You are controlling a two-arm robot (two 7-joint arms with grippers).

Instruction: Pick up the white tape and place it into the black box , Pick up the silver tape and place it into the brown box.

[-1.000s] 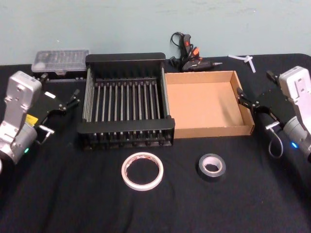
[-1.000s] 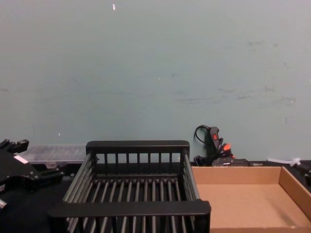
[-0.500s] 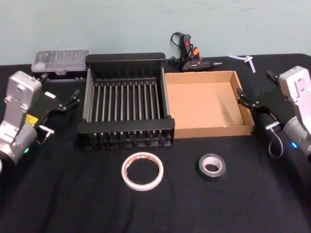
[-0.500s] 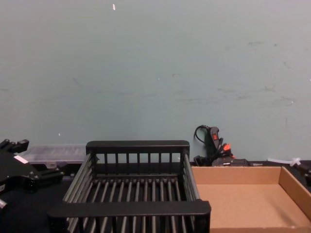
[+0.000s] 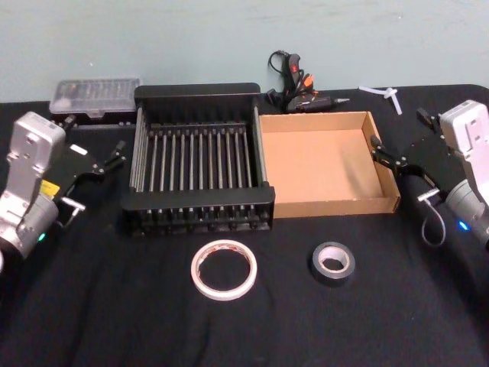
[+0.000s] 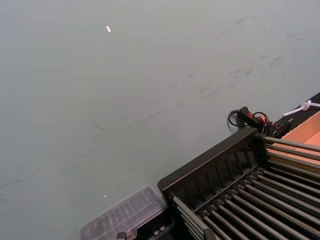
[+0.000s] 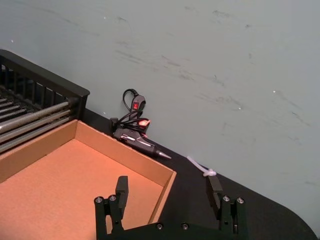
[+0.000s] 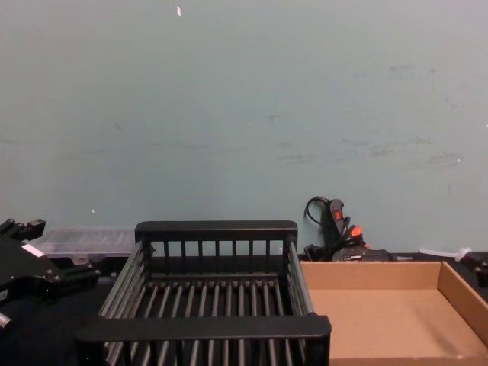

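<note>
Tape lies untouched on the black cloth in front of us: the white tape [image 5: 224, 269] just before the black box [image 5: 197, 157], the silver tape [image 5: 332, 263] to its right, near the front wall of the brown box [image 5: 328, 163]. The two boxes sit side by side, touching. We hold our left gripper [image 5: 95, 158] beside the black box's left wall, fingers spread and holding nothing. Our right gripper [image 5: 397, 145] hovers at the brown box's right wall, its fingers [image 7: 121, 186] wide apart, straddling that rim, nothing held.
</note>
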